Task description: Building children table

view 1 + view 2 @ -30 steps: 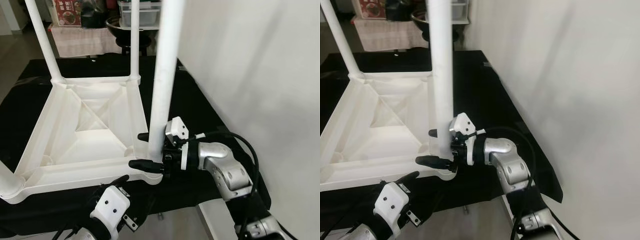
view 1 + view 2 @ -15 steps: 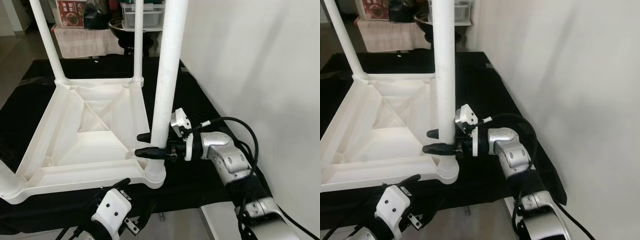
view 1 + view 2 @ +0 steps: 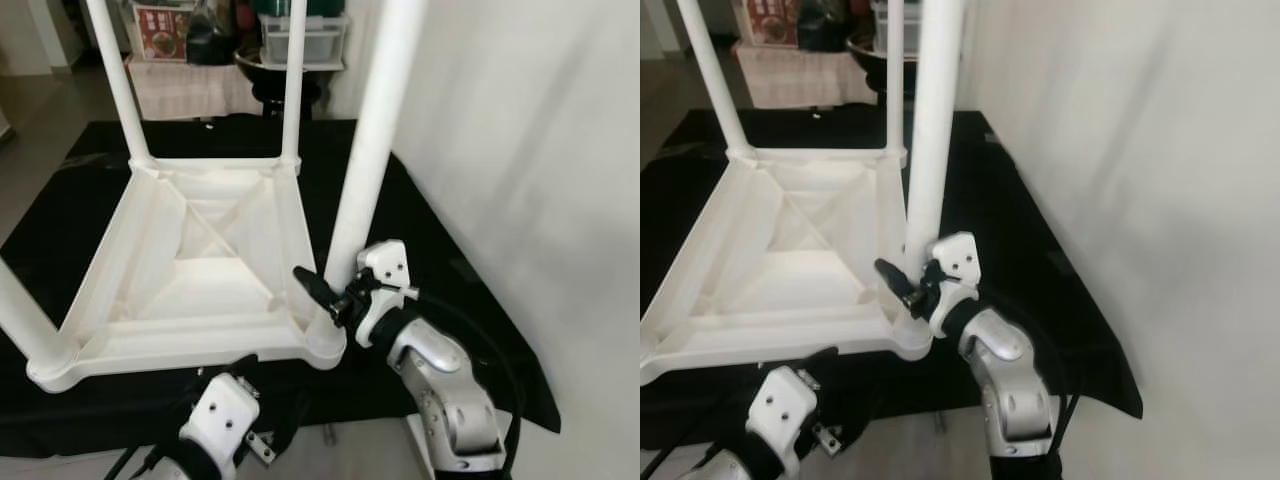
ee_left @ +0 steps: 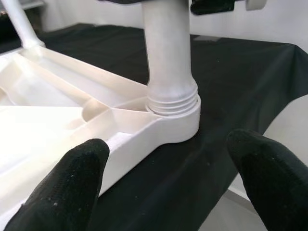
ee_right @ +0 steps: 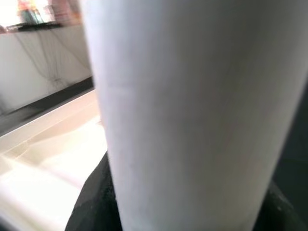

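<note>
While upturned, white table (image 3: 190, 290), right pincer (image 3: 327, 293) clasping corner leg (image 3: 370, 160)

Bright, even daylight fills the head views, slightly blurred, while the right wrist view is badly blurred by the close leg (image 5: 183, 115) and the left fingertips (image 4: 72, 183) are soft.

surface: black cloth (image 3: 455, 290) | on it: upturned white table (image 3: 190, 275), legs up

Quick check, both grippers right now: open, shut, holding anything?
Left gripper: open, holding nothing, just short of the table's corner socket.
Right gripper: shut on the table leg just above that socket.
</note>
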Tool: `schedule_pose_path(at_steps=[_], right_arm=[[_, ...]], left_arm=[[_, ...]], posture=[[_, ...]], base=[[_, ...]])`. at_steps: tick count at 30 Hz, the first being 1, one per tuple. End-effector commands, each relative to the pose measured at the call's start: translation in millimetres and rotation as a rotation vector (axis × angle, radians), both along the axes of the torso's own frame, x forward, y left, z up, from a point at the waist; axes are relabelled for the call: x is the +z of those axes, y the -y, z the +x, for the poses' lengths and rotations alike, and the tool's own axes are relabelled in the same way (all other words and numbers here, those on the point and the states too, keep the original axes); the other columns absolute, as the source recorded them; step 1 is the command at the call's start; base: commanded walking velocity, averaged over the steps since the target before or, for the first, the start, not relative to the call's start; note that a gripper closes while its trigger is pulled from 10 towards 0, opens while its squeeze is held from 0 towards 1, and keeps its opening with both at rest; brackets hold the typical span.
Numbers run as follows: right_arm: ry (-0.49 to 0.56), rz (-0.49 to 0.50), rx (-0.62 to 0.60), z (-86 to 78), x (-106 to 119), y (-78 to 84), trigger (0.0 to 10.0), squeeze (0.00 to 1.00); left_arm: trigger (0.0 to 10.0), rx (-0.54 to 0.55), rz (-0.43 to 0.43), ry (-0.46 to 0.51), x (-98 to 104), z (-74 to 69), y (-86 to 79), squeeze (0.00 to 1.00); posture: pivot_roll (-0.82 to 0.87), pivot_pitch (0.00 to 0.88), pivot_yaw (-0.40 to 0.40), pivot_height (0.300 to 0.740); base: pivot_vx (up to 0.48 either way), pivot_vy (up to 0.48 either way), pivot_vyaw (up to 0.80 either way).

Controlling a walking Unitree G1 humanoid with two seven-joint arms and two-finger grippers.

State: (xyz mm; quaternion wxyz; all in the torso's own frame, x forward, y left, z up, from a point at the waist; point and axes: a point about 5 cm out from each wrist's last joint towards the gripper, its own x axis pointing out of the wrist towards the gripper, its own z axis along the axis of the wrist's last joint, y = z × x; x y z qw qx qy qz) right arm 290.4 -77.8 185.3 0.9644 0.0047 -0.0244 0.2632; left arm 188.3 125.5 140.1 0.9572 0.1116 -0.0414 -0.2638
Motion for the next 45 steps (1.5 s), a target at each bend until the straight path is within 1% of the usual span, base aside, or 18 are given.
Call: schedule_pose_path(at_steps=[1, 5, 6, 7, 8, 9, 10, 11, 12, 13, 16, 20, 21, 33, 35, 36, 37, 45], right_arm=[[-0.114, -0.059, -0.069, -1.4, -27, 8.6, 0.0, 0.00], [-0.113, -0.065, -0.068, 8.4, -23, 7.6, 0.0, 0.00], [-0.118, -0.066, -0.042, 10.8, -22, 5.8, 1.5, 0.00], [-0.126, -0.066, -0.025, 11.9, -20, 4.2, 1.5, 0.00], [-0.128, -0.065, -0.015, 14.4, -18, 3.5, 9.9, 0.00], [-0.124, -0.057, 0.038, 16.6, -15, 0.8, 10.0, 0.00], [-0.123, -0.051, 0.055, 15.9, -13, -1.9, 10.0, 0.00], [-0.104, -0.024, 0.107, 18.1, -6, -3.8, 10.0, 0.40], [-0.091, -0.006, 0.142, 19.3, -2, -4.9, 10.0, 0.40], [-0.071, -0.007, 0.231, 21.6, 4, -6.1, 10.0, 1.00], [-0.057, -0.011, 0.296, 23.1, 8, -6.3, 10.0, 1.00], [-0.020, -0.047, 0.496, 27.3, 17, -3.8, 10.0, 0.96], [0.015, -0.114, 0.693, 31.4, 23, 0.4, 10.0, 0.00], [-0.008, -0.188, 0.956, 40.3, 29, 9.6, 10.0, 0.00], [-0.033, -0.201, 0.976, 44.7, 29, 16.4, 4.9, 0.00], [-0.049, -0.201, 0.989, 45.4, 28, 20.0, 0.5, 0.00], [-0.060, -0.205, 1.008, 45.8, 27, 23.9, 0.0, 0.00], [-0.070, -0.207, 1.019, 46.6, 23, 31.4, 0.0, 0.00]], left_arm=[[10.0, -0.010, 0.000, -0.019, -4, -0.6, -0.2, 0.00], [10.0, 0.000, 0.001, -0.014, -4, 0.0, -1.1, 0.00], [10.0, 0.005, 0.001, -0.013, -4, 0.0, -1.4, 0.00], [10.0, 0.008, 0.001, -0.011, -4, -0.1, -1.6, 0.00], [10.0, 0.010, 0.001, -0.011, -4, -0.1, -1.8, 0.00], [10.0, 0.010, 0.001, -0.011, -4, -0.2, -1.7, 0.00], [10.0, 0.009, 0.002, -0.011, -4, -0.3, -1.6, 0.00], [10.0, 0.008, 0.002, -0.011, -4, -0.4, -1.5, 0.00], [10.0, 0.006, 0.002, -0.011, -4, -0.5, -1.5, 0.00], [10.0, 0.004, 0.002, -0.012, -3, -0.6, -1.2, 0.00], [10.0, 0.003, 0.001, -0.012, -3, -0.8, -0.8, 0.00], [10.0, 0.002, -0.001, -0.012, -3, -1.9, -0.2, 0.00], [10.0, 0.004, -0.004, -0.012, -2, -4.0, 0.2, 0.00], [10.0, 0.012, -0.030, 0.008, 2, -13.5, 0.6, 0.00], [10.0, 0.017, -0.051, 0.024, 5, -17.0, 0.7, 0.00], [10.0, 0.018, -0.056, 0.031, 6, -18.6, 1.1, 0.00], [10.0, 0.018, -0.067, 0.035, 8, -20.4, 1.5, 0.00], [10.0, 0.011, -0.092, 0.040, 10, -24.9, 2.3, 0.00]], posture=[[0.01, 0.109, -0.066, 0.740], [0.02, 0.104, -0.072, 0.740], [0.02, 0.104, -0.072, 0.740], [0.03, 0.104, -0.072, 0.740], [0.03, 0.104, -0.072, 0.740], [0.04, 0.105, -0.073, 0.740], [0.04, 0.105, -0.073, 0.740], [0.04, 0.104, -0.072, 0.740], [0.04, 0.104, -0.072, 0.740], [0.04, 0.107, -0.075, 0.740], [0.04, 0.108, -0.077, 0.740], [0.05, 0.114, -0.081, 0.740], [0.06, 0.121, -0.085, 0.740], [0.08, 0.134, -0.087, 0.740], [0.08, 0.134, -0.088, 0.740], [0.08, 0.133, -0.091, 0.740], [0.08, 0.133, -0.091, 0.740], [0.07, 0.126, -0.090, 0.740]], base=[[0.000, 0.000, 0.00], [0.000, 0.000, 0.00], [0.000, 0.000, 0.00], [0.000, 0.000, 0.00], [0.000, 0.000, 0.00], [0.000, 0.000, 0.00], [0.000, 0.000, 0.00], [0.000, 0.000, 0.00], [0.000, 0.000, 0.00], [0.000, 0.000, 0.00], [0.000, 0.000, 0.00], [0.000, 0.000, 0.00], [0.000, 0.000, 0.00], [0.000, 0.000, 0.00], [0.000, 0.000, 0.00], [0.000, 0.000, 0.00], [0.000, 0.000, 0.00], [0.000, 0.000, 0.00]])
